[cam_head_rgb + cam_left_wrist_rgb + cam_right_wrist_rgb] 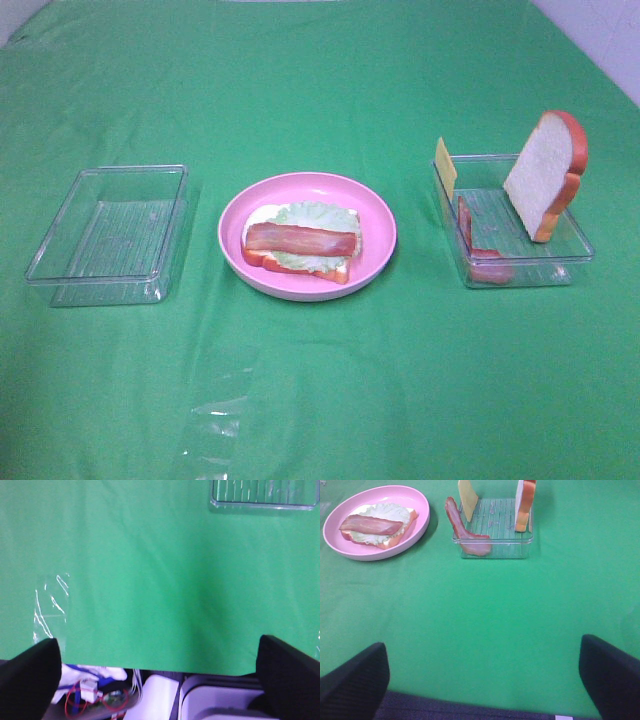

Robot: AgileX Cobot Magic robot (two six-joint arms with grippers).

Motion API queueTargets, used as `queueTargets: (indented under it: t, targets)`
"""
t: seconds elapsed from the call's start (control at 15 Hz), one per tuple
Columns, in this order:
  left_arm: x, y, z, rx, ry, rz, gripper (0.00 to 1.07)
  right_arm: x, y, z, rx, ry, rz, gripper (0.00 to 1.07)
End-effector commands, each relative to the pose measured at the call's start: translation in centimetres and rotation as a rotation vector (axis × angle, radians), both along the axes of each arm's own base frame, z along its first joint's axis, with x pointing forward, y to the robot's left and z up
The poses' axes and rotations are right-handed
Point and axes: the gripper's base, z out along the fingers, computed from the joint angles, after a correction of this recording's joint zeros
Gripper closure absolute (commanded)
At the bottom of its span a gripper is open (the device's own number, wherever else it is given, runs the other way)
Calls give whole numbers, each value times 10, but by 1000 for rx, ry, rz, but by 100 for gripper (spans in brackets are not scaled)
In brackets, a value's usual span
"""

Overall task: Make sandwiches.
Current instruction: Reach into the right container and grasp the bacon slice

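Exterior high view: the partly built sandwich [300, 245] lies on the round pink plate [228, 225] at frame centre. Layers present, bottom to top: white bread slice with orange-brown crust [335, 270], pale green lettuce leaf [318, 214], reddish-brown bacon strip [300, 240].

Parts not yet used stand in the clear plastic rectangular tray at the right [575, 262]: a second bread slice [545, 175] leaning upright against the right wall, a thin yellow cheese square [445, 168] propped at the rear left corner, and a second bacon strip [468, 235] draped over the left wall. I judge the build about half complete; cheese and top bread are not yet placed.

A matching clear tray at the left [120, 230] holds nothing.

My left gripper [160, 672] and my right gripper [482, 680] both stand wide, holding nothing, near the table's front edge and well apart from the food. Neither appears in the exterior view.

Work surface: a green cloth [320, 390] with a scrap of clear film [215, 420] at lower centre-left. White wall [605, 40] shows at the upper right corner.
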Motion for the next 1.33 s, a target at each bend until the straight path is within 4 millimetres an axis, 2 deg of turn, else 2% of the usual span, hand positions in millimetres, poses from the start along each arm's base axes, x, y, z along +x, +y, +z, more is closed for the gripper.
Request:
queueTargets:
  t: [0.07, 0.27, 0.47, 0.67, 0.87, 1.07, 1.33]
  targets:
    - [-54, 0, -9, 6, -266, 3, 6, -2, 0, -1, 3, -27, -5, 9]
    - [-85, 2, -37, 31, -384, 4, 6, -2, 0, -1, 3, -27, -5, 9]
    - [-101, 2, -33, 27, -473, 6, 6, -2, 0, -1, 4, -28, -4, 9]
    - [-112, 0, -45, 9, -440, 7, 6, -2, 0, -1, 4, -28, -4, 9]
    - [-119, 0, -44, 9, -487, 4, 6, -2, 0, -1, 4, -28, -4, 9]
    - [-137, -1, -44, 8, -600, -2, 6, -2, 0, -1, 4, -28, -4, 9]
    - [-141, -2, -44, 2, -623, -16, 6, -2, 1, -1, 8, -23, -2, 9]
